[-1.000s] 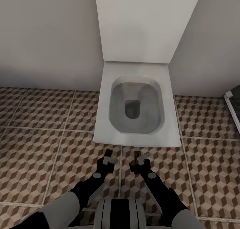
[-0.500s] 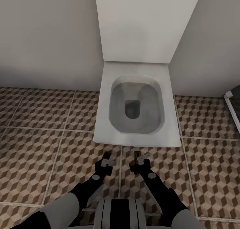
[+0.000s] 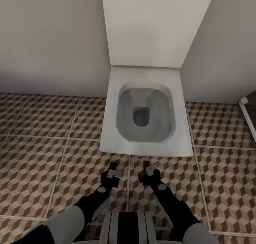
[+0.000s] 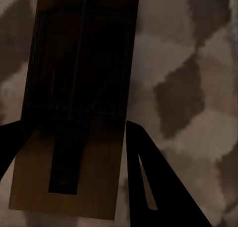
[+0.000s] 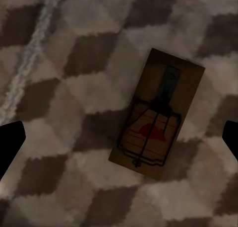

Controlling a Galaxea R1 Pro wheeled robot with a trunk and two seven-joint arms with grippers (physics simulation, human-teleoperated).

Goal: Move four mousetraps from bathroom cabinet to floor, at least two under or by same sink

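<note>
Our left gripper (image 3: pixel 113 173) has drawn back slightly, jaws closed, its mousetrap (image 4: pixel 74 113) held between them just above the bathroom floor (image 3: pixel 53 158). Right gripper (image 3: pixel 152 169), jaws wide, hangs over another mousetrap (image 5: pixel 157 113). No sink nearby, only a toilet (image 3: pixel 145 116).

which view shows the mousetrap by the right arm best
The right wrist view: the mousetrap lies whole and unblocked on the tiled floor, wire parts visible. In the head view it is a small dark sliver past the right end effector. The left wrist view shows a different trap.
</note>
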